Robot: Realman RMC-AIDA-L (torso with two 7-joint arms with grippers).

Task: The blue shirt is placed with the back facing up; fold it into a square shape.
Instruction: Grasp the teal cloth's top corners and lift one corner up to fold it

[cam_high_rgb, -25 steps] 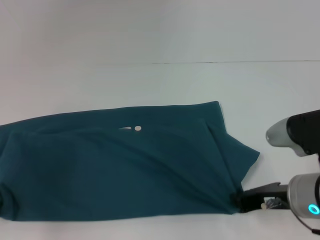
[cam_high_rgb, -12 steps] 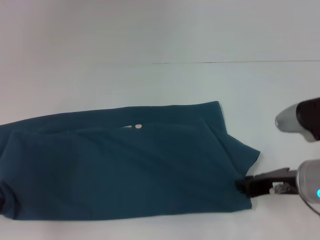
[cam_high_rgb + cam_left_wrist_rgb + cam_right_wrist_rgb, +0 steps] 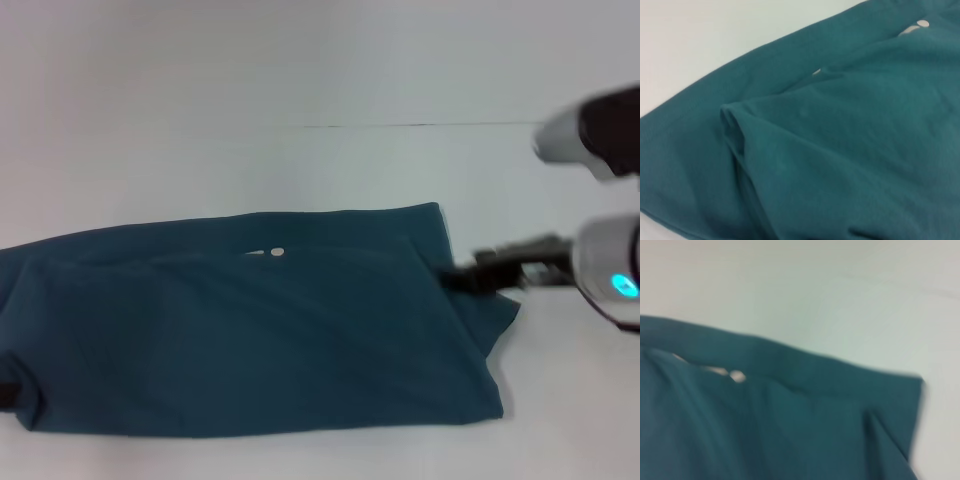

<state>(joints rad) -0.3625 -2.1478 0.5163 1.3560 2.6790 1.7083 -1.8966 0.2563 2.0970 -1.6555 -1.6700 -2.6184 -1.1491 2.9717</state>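
The blue shirt [image 3: 260, 330] lies across the white table [image 3: 300, 170] as a long band, lengthwise fold apparently done; folding into a square remains. The left claw just shows at the left edge. At the shirt's right end hovers the right claw [image 3: 470, 278]; it's empty, though whether it's open or closed can't be judged.

Soft, even light, bright over the pale table [image 3: 300, 80], no glare. Faint shadow under the blue shirt [image 3: 260, 340]. The right gripper [image 3: 470, 278] smears with motion blur; the right wrist view is hazy throughout
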